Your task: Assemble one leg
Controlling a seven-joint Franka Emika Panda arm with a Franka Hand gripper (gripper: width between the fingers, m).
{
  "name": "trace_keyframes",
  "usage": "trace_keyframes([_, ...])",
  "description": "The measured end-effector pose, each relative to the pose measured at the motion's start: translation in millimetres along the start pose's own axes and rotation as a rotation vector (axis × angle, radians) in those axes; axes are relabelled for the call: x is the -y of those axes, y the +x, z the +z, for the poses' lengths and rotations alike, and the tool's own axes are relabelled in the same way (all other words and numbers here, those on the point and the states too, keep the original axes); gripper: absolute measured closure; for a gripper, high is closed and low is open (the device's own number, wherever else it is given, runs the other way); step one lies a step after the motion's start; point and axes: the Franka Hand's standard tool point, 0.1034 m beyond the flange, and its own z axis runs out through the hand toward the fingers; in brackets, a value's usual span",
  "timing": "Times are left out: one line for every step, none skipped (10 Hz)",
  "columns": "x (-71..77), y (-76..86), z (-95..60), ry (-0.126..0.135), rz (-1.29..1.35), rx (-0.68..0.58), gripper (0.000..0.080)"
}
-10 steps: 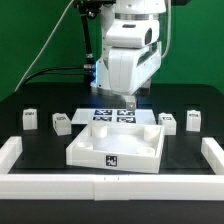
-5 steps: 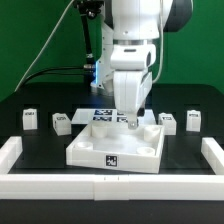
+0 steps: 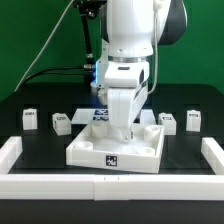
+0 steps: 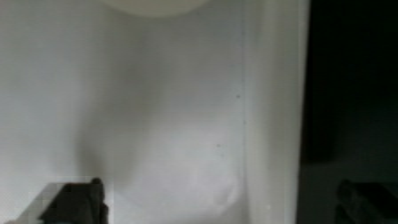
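Observation:
Four small white legs with tags stand on the black table in the exterior view: two on the left (image 3: 29, 119) (image 3: 62, 123) and two on the right (image 3: 167, 121) (image 3: 193, 119). None is held. The large white tray-like piece (image 3: 105, 153) lies in the middle at the front. My gripper (image 3: 123, 137) is down low over its back part. In the wrist view the fingertips (image 4: 71, 203) are dark and far apart, so my gripper (image 4: 217, 205) is open, with the tray-like piece's white surface (image 4: 178, 110) close below and between them.
The marker board (image 3: 99, 115) lies behind the tray-like piece, partly hidden by the arm. White rails border the table at the left (image 3: 10, 152), right (image 3: 213, 152) and front (image 3: 110, 186). Cables hang behind the arm.
The arm has come down and toward the front, from above the marker board to low over the back of the tray-like piece. The legs have not moved.

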Motion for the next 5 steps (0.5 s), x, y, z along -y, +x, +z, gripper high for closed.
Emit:
trace_keyframes([0.6,-0.1,0.8,0.002,0.000,0.000,0.0150])
trace_keyframes([0.7,-0.2,1.0,0.002,0.000,0.000,0.0275])
trace_keyframes([0.8,-0.2,1.1,0.003,0.000,0.000,0.0431])
trace_keyframes([1.1,-0.3,1.3,0.004,0.000,0.001,0.0570])
trace_keyframes([1.1,-0.3,1.4,0.004,0.000,0.001,0.0704])
